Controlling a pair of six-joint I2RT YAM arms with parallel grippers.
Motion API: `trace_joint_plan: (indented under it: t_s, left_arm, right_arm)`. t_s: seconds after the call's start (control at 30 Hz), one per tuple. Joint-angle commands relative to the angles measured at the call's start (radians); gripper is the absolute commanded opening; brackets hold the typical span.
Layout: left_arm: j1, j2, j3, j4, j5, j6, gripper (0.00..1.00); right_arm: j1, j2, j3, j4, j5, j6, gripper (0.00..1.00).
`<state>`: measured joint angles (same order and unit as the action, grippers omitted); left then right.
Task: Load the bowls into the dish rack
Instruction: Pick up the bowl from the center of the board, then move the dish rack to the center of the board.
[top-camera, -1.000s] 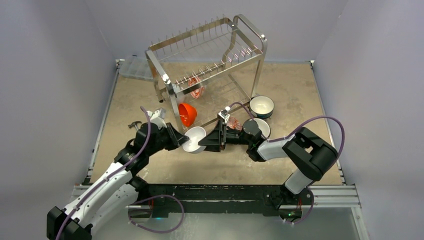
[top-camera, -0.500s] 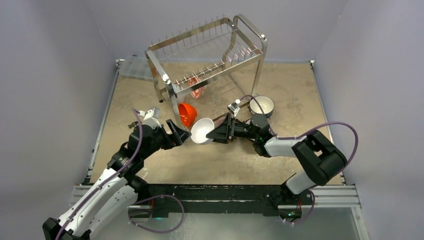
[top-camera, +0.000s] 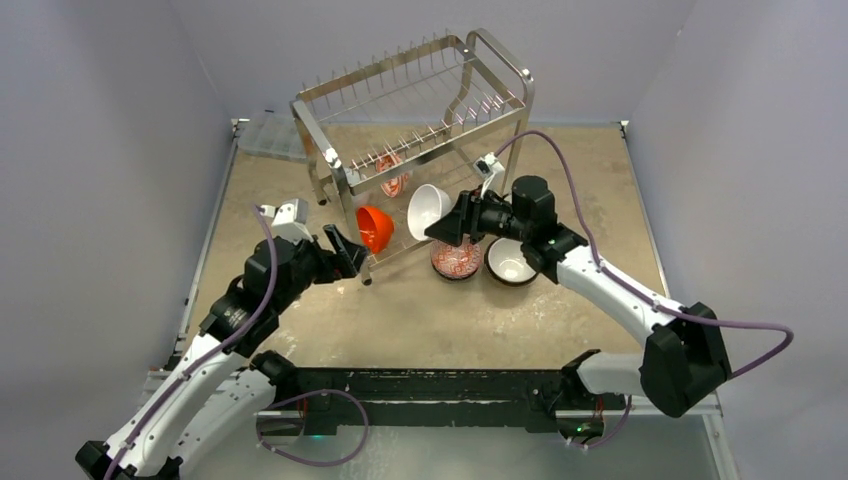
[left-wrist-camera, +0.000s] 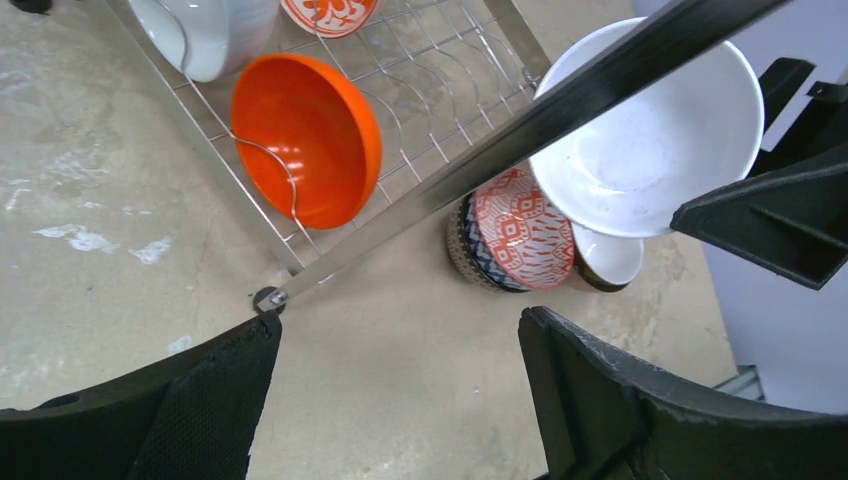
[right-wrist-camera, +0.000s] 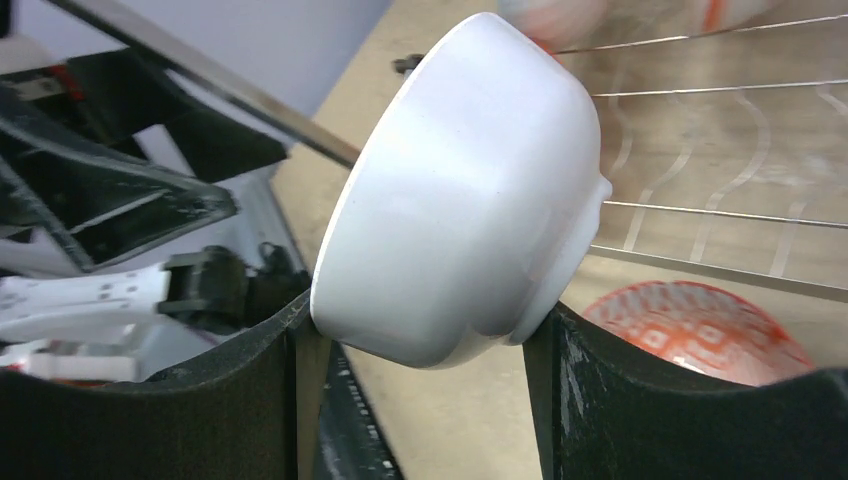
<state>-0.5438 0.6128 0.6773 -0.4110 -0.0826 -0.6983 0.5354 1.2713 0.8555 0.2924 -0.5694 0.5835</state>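
"So, where's the white bowl (top-camera: 428, 208)?"
"Gripped tilted on its side in the right tool (top-camera: 445, 228), with the dish rack (top-camera: 420, 100)'s lower tier just ahead. The left tool (top-camera: 347, 252) stands wide and empty, opposite."

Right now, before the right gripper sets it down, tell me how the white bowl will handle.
The white bowl looks glossy and smooth, so it may slip in the right gripper. It seems rigid and probably chips if knocked against the dish rack. Its round side could let it roll or tip on the wires.
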Motion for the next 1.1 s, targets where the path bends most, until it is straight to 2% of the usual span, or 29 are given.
trace_joint_plan:
  t_s: [0.0,0.13,0.23,0.53,0.9,1.07]
  left_arm:
    - [-0.003,0.021,0.055,-0.034,-0.057,0.08,0.88]
    - [-0.002,0.046,0.084,-0.081,-0.09,0.15,0.93]
    - [-0.002,0.082,0.125,-0.146,-0.168,0.204,0.99]
    - [-0.002,0.116,0.093,-0.136,-0.174,0.276,0.99]
    - [-0.003,0.091,0.073,-0.113,-0.159,0.287,0.99]
    - [-0.002,0.093,0.073,-0.11,-0.16,0.292,0.99]
  right_arm:
    - [-0.026,0.045,0.067,-0.168,0.08,-0.197,0.0]
    - [-0.039,0.113,0.085,-0.138,0.094,-0.223,0.0]
    - [-0.041,0.162,0.115,-0.124,0.106,-0.254,0.0]
    - [-0.041,0.262,0.198,-0.044,0.234,-0.35,0.0]
    - [-0.039,0.379,0.273,0.046,0.221,-0.45,0.0]
    - [-0.039,0.41,0.304,0.044,0.304,-0.473,0.0]
